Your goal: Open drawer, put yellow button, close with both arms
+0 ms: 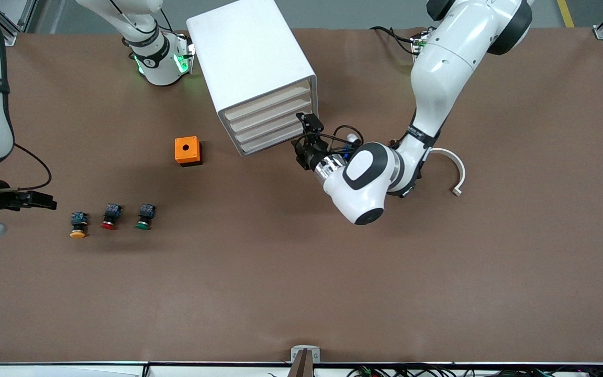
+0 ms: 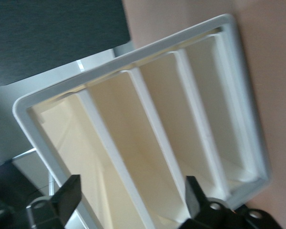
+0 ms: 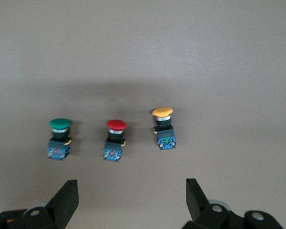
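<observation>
Nothing is open yet: all four drawers sit flush in the cabinet (image 1: 252, 63), so this looks like the approach to the opening step. The left gripper (image 1: 306, 137) has its fingers spread wide and empty right at the cabinet's front, at the corner toward the left arm's end of the table; whether a finger is already touching I cannot tell. Its wrist view looks straight into the cream fronts, with the top drawer (image 2: 69, 157) between the fingertips (image 2: 69, 195). To my eye the next move calls for hooking that top front, not one of the three below, and pulling it straight out. The left arm comes down from its base, elbow bent, forearm lying low over the table and wrist turned toward the cabinet. The right gripper (image 1: 37, 199) hovers with its fingers apart, empty, just beside the row of three buttons; the yellow button (image 1: 78, 225) lies nearest it, then a red (image 1: 110, 215), then a green (image 1: 145, 215), all nearer the front camera than the orange box (image 1: 187, 151).
</observation>
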`<state>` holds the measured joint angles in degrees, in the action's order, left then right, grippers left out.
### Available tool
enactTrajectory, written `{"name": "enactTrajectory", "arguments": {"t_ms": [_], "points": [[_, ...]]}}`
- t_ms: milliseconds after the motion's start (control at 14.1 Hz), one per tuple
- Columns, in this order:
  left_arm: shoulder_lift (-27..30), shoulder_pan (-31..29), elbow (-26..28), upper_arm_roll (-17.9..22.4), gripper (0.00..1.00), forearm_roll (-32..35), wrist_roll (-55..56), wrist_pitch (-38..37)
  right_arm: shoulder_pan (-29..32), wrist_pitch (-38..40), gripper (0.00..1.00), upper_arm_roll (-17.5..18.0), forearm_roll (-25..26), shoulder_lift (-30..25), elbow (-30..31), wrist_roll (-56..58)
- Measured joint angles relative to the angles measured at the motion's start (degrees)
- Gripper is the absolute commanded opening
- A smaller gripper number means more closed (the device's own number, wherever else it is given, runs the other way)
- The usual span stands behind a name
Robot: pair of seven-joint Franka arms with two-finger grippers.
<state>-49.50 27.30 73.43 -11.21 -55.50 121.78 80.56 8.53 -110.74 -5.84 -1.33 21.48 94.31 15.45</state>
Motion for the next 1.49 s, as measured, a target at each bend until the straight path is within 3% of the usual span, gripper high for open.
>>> {"name": "enactTrajectory", "arguments": {"t_ms": [284, 638, 1276, 1489], "points": [[-0.57, 0.60, 0.17, -1.90, 0.65, -0.95, 0.72, -3.33, 0.71, -6.92, 1.00, 0.01, 0.00, 6.14, 0.36, 1.40], [-0.69, 2.10, 1.50, -1.97, 0.64, -0.95, 3.10, -4.75, 1.75, -20.68, 1.00, -0.03, 0.00, 7.35, 7.81, 5.52], [-1.06, 4.04, 2.27, -2.00, 0.46, -0.95, 6.16, -5.56, 4.52, -29.06, 1.00, 0.06, -0.11, 8.46, 15.49, 11.24], [-1.46, 5.15, 2.28, -2.00, 0.31, -0.95, 6.18, -5.59, 4.51, -32.15, 1.00, 0.46, -0.11, 8.78, 17.70, 11.45]]}}
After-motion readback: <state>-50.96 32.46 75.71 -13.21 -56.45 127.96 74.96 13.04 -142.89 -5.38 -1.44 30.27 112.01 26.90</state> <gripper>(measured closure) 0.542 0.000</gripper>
